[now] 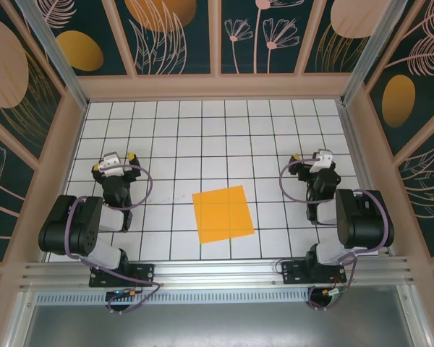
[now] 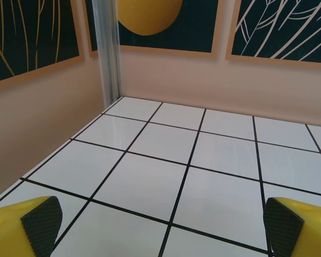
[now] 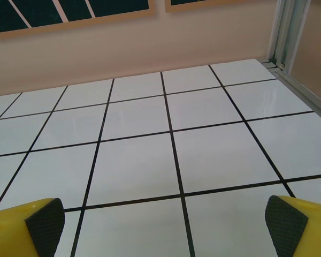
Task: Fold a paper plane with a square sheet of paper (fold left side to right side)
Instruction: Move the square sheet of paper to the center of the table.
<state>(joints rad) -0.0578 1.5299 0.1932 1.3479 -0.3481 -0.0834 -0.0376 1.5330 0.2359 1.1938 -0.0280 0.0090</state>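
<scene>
Orange square sheet of paper (image 1: 223, 214) lies flat on the table (image 1: 202, 130) — no folds yet. Left gripper (image 1: 120, 160) and right gripper (image 1: 312, 159) both wide open — holding nothing.

- The white tiled counter (image 1: 202, 130) with black grid lines is seen to be smooth and glossy, with soft reflections carried on it.
- The square sheet of thin bright orange paper (image 1: 223, 214) is shown matt and smooth.
- The left jaws are formed of smooth yellow plastic and faced with black, finely textured matt pads (image 2: 40, 220).
- The upright corner post (image 2: 107, 48) is made of brushed silvery metal.
</scene>
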